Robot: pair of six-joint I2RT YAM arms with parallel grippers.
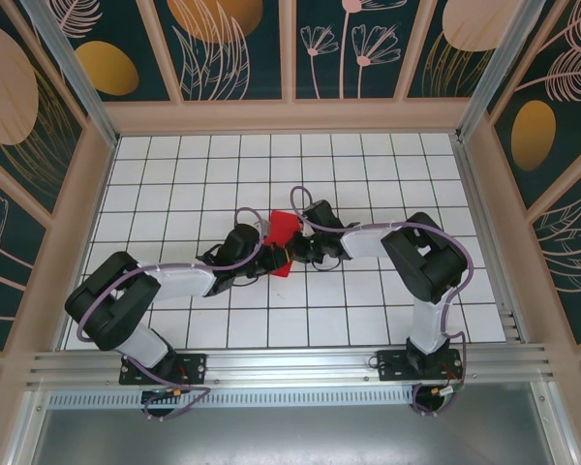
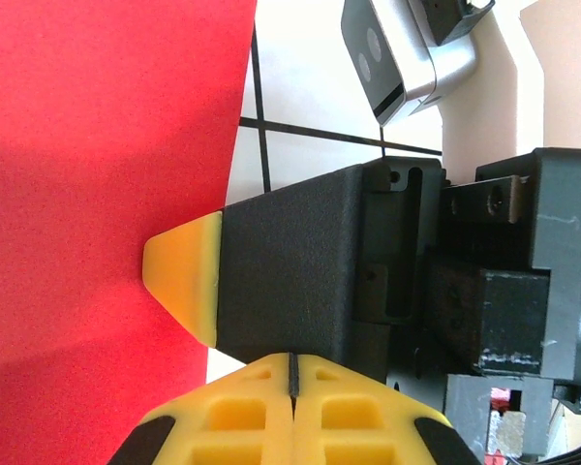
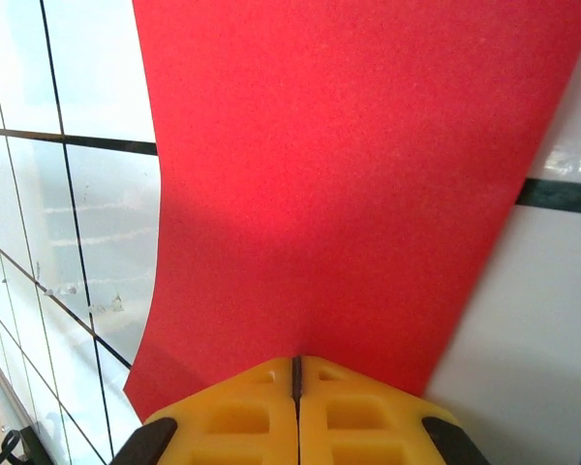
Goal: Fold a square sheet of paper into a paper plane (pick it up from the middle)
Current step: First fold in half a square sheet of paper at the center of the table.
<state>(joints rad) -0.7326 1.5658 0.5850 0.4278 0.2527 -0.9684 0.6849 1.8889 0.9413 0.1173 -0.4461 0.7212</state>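
the red paper is in the middle of the table. the right gripper pinches its right side. the left gripper has its fingers pressed together just beside the paper.

Count, this moment.
- Square sheet of paper, red: 1.
- Arms: 2, the left arm and the right arm.
- Hands: 2, the left hand and the right hand.
- Yellow fingers: 2 per hand, 4 in all.
- Base mounts at the near edge: 2, one under the left arm, one under the right.
- Desk, white grid tiles: 1.
- Silver camera seen from the left wrist: 1.
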